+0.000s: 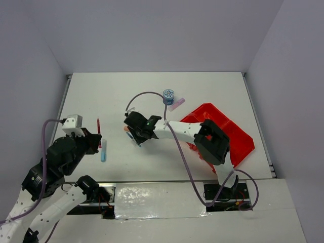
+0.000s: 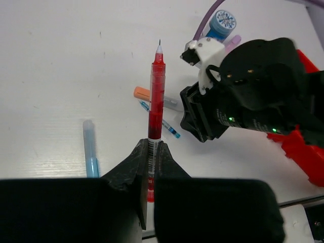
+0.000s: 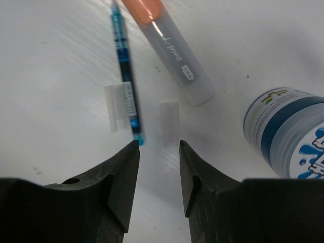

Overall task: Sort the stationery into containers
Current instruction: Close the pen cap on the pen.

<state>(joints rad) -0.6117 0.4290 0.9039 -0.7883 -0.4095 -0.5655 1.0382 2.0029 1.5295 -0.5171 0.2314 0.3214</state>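
My left gripper is shut on the red pen, gripping its rear end, tip pointing away; in the top view the gripper and pen are at the left. The light blue pen lies beside it. My right gripper is open and empty, low over the table, its left fingertip at the end of the blue pen. The orange-tipped marker lies just beyond, and one blue-white roll stands to the right. The pink stick lies by the roll. The red tray is at the right.
The right arm stretches from its base across the tray's near left part to the table's middle. White walls enclose the table on three sides. Faint clear patches lie just ahead of the right fingertips; I cannot tell what they are.
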